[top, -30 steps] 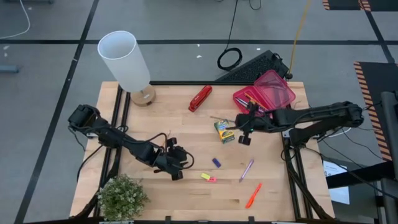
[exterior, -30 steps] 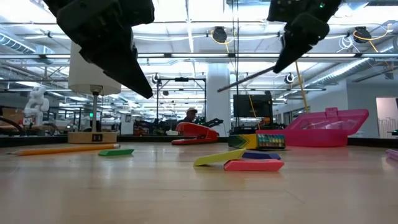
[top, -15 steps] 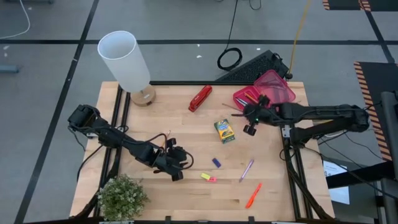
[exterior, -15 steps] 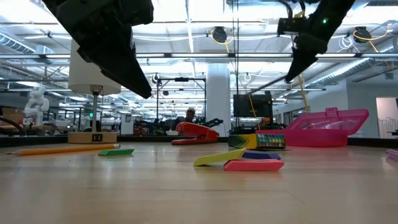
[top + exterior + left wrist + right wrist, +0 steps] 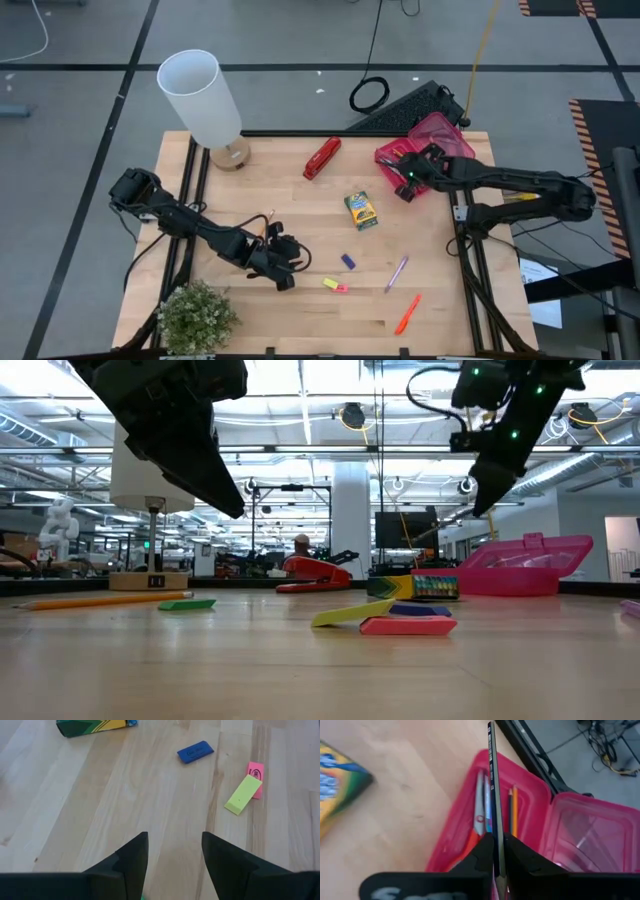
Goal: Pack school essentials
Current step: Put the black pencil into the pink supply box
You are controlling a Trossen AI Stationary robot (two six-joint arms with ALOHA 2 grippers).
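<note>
My right gripper (image 5: 408, 180) hangs over the open pink box (image 5: 425, 150) at the far right, shut on a thin dark pencil (image 5: 491, 780). Pencils (image 5: 512, 810) lie in the box's tray. On the table lie the green-yellow crayon box (image 5: 361, 210), a blue eraser (image 5: 348, 261), yellow and pink erasers (image 5: 335, 286), a purple pen (image 5: 397, 272) and an orange marker (image 5: 407, 313). My left gripper (image 5: 285, 270) hovers open at the near left, above bare wood (image 5: 175, 855). My right gripper pinches the pencil between its two fingers, at a spot (image 5: 493, 832) near the pencil's rear end. The rest of the pencil sticks out forward, past the fingertips. It is lifted clear and reaches out over the pink box's tray (image 5: 465, 835).
A red stapler (image 5: 322, 157) lies at the far middle, a white lamp (image 5: 200, 100) stands at the far left and a small plant (image 5: 197, 318) at the near left. An orange pencil (image 5: 100, 600) and a green eraser (image 5: 187, 604) lie near my left gripper.
My right gripper has carried the pencil from beside the crayon box toward the far right, over the pink box, turning so that the pencil now points across the box. The left arm has kept still.
</note>
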